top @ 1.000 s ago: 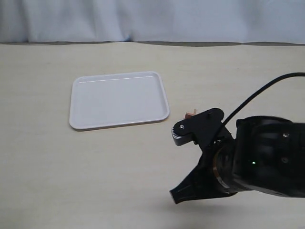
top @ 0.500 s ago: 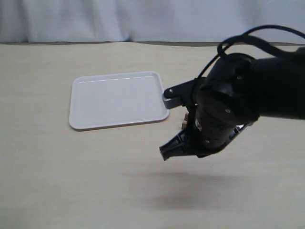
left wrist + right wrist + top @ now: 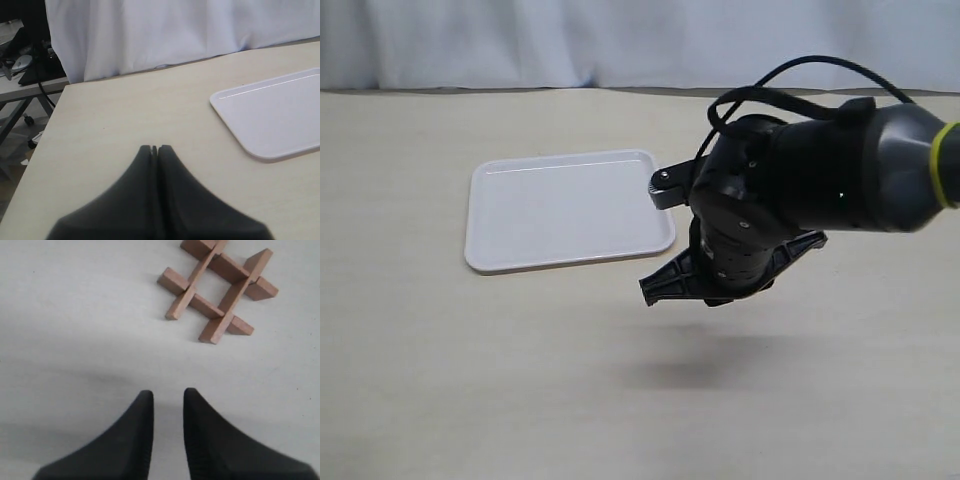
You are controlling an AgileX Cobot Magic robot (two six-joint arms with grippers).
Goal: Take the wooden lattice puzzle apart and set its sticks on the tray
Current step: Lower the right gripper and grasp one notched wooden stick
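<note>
While the right claw (image 3: 167, 392) hangs over the table (image 3: 75, 315), spread only by a narrow gap and gripping nothing, the wooden lattice puzzle (image 3: 217, 290) lies flat just ahead of it, all four sticks interlocked. Light, stiff, smooth wood like this would probably skid if nudged, so a free slat end at the outer edge looks the best hold. The left claw (image 3: 155, 147) is pressed together and empty, well away from the tray (image 3: 280, 120).

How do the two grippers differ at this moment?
The left gripper has its jaws pressed together; the right gripper has its jaws slightly apart. The left faces the tray; the right looks down on the wooden lattice puzzle, fully assembled. Both are black and hold nothing.
</note>
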